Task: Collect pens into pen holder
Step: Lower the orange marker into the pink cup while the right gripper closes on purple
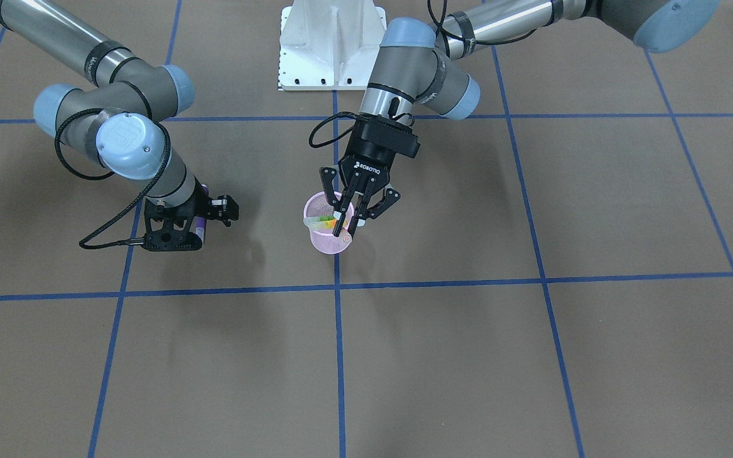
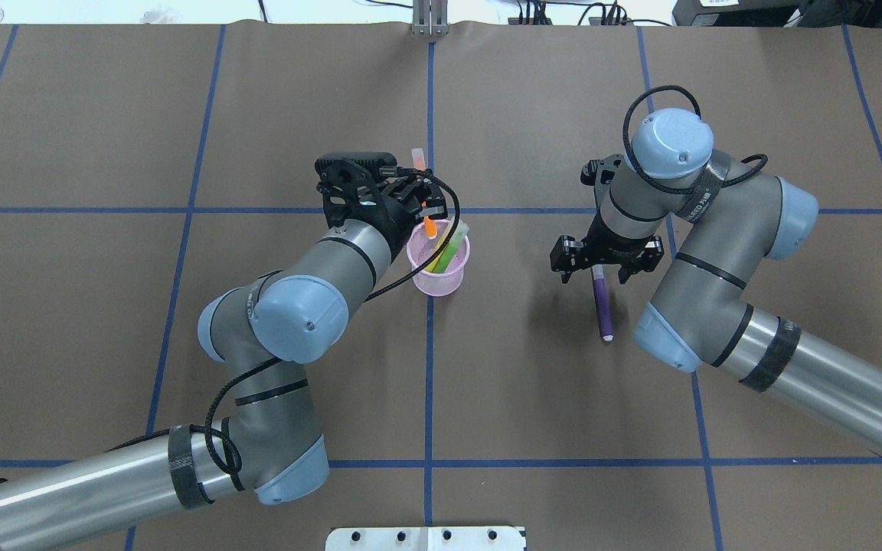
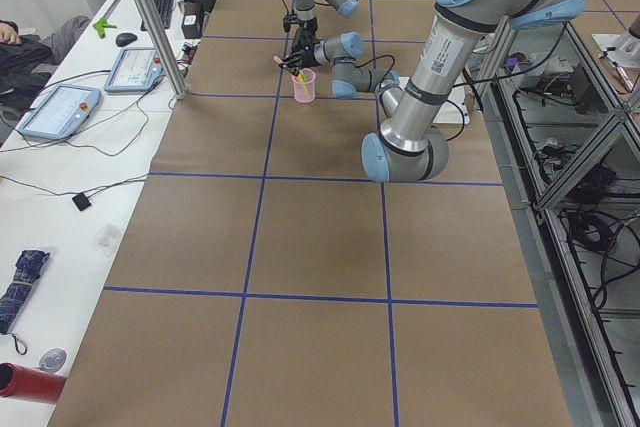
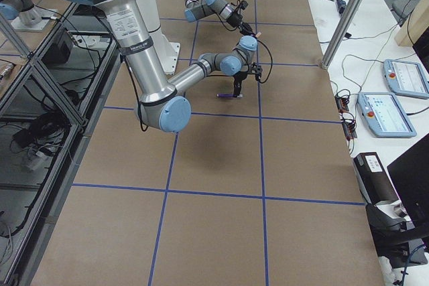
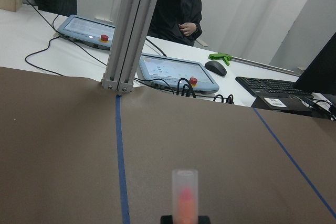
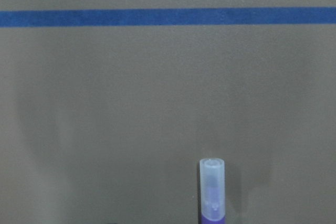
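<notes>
The pink mesh pen holder (image 1: 328,245) (image 2: 438,282) stands near the table's middle, and a green pen (image 2: 449,245) and a yellow one lean inside it. My left gripper (image 1: 347,226) (image 2: 422,200) hangs over the cup's rim, shut on the orange pen (image 2: 430,227). That pen is tilted: its lower end is over the cup's mouth and its clear cap (image 5: 185,195) points away. The purple pen (image 2: 602,304) (image 6: 212,192) lies flat on the table. My right gripper (image 2: 599,269) is down at one end of it, jaws apart on either side.
Blue tape lines (image 2: 429,367) divide the brown table cover. The white robot base (image 1: 331,44) sits at the robot's edge. Past the far edge stand an aluminium post (image 5: 128,30), control tablets (image 5: 176,72) and a seated person (image 5: 181,9).
</notes>
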